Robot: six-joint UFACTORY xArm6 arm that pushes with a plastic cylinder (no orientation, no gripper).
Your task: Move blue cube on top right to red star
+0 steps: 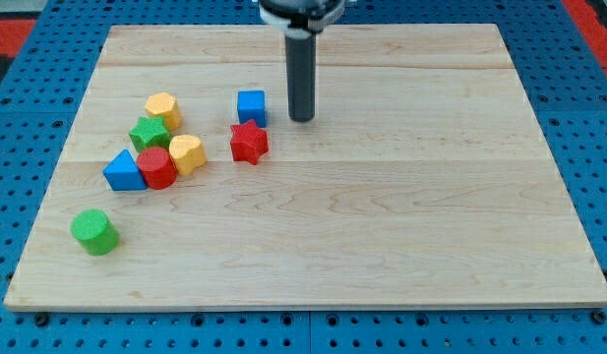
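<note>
A: Where is the blue cube (251, 105)?
B: On the wooden surface (401, 216), just above the red star (249, 142), nearly touching it. My tip (301, 119) stands just right of the cube, apart from it.
A: Fingers?
B: None to report; it is a bare rod.
A: Anything crowding?
B: Left: yellow block (162, 108), green star (150, 133), red cylinder (156, 168), another yellow block (187, 153), blue triangle (123, 171); green cylinder (94, 231) nearer.

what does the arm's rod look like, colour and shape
A straight dark grey, nearly black rod, round like a cylinder, smooth and unmarked. My tip ends flat and blunt. A wider black collar with a pale ring tops it. No cables show.
</note>
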